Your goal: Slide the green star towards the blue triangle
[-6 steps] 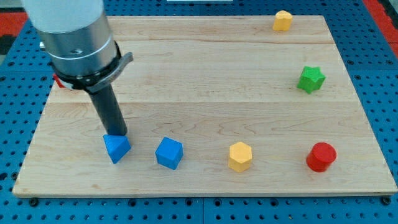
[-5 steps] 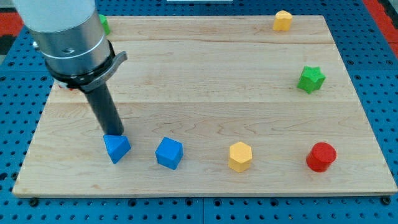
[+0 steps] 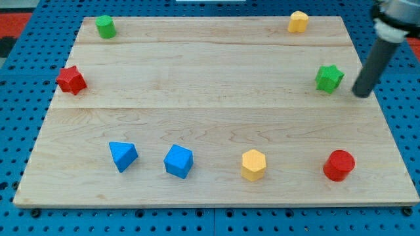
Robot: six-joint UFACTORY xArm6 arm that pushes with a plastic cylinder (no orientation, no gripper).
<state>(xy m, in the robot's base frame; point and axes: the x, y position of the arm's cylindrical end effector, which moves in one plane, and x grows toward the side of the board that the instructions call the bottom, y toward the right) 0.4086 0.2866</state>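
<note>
Camera view
Cut off: the arm leaves the view at its top right; only the dark rod and a bit of the grey body above it show.
My tip [image 3: 361,95]: at the desk [image 3: 210,92] right edge; no jaws on this rod, nothing held.
Green star [image 3: 329,78]: just beside my tip, to the view's left, apart from it.
Blue triangle [image 3: 123,156]: far to the view's left of my tip, lower down.
Blue cube [image 3: 178,161]: just right of the triangle.
Red cylinder [image 3: 338,164]: below my tip.
Containers: no bins or trays show.
</note>
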